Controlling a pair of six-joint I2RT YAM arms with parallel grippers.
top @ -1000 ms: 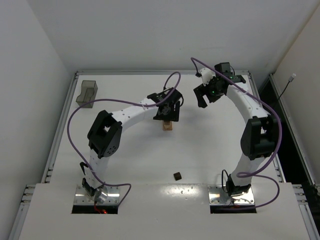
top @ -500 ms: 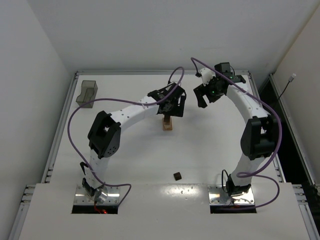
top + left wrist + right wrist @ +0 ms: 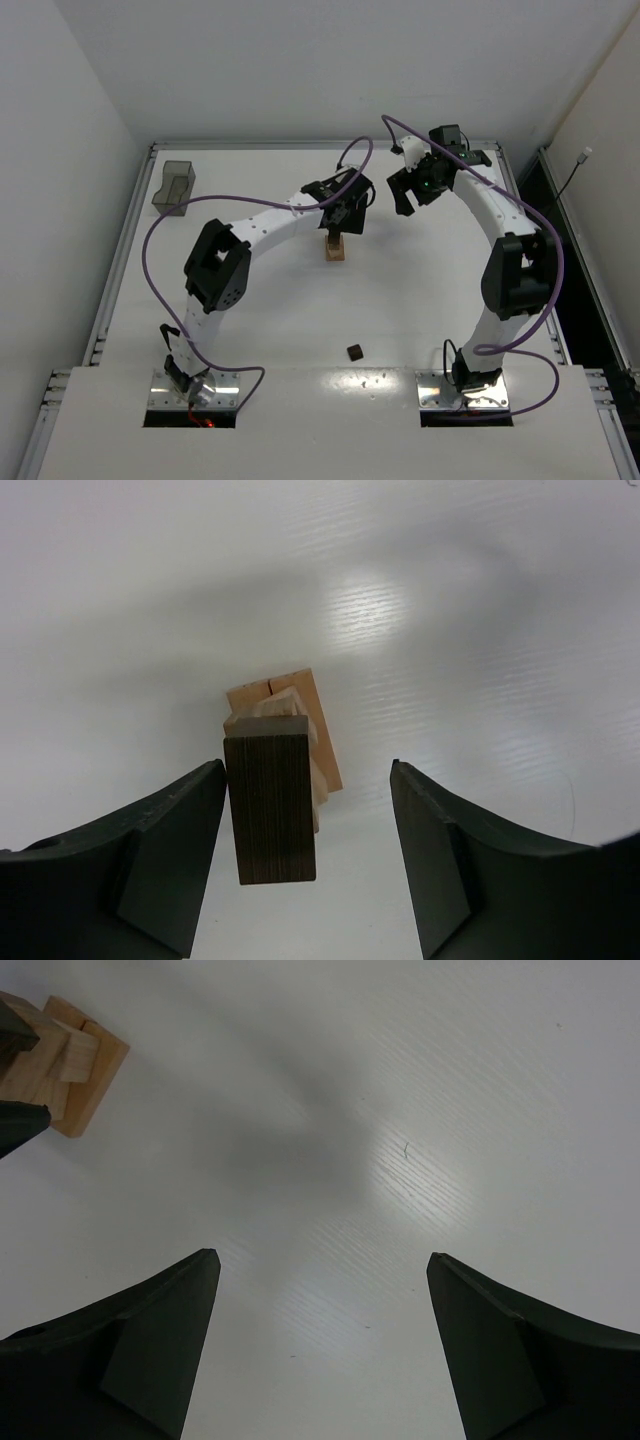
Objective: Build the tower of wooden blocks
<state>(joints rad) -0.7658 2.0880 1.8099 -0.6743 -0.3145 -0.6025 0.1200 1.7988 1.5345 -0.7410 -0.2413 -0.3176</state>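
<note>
The wood block tower (image 3: 334, 250) stands mid-table as a narrow stack of tan blocks (image 3: 296, 702) with a dark brown block (image 3: 270, 808) upright on top. My left gripper (image 3: 345, 214) hangs right above it, open. In the left wrist view the left gripper (image 3: 306, 768) straddles the dark block, which sits close to the left finger (image 3: 165, 845), with a wide gap to the right finger. My right gripper (image 3: 410, 192) is open and empty over bare table to the back right; the right wrist view shows the right gripper (image 3: 322, 1256) with the tower (image 3: 62, 1060) at the far left.
A loose dark brown cube (image 3: 354, 351) lies on the table near the front, between the arm bases. A translucent grey bin (image 3: 175, 187) stands at the back left corner. Raised rails border the table.
The left gripper has shifted slightly back, with the dark block standing on the stack. The right arm has not moved.
</note>
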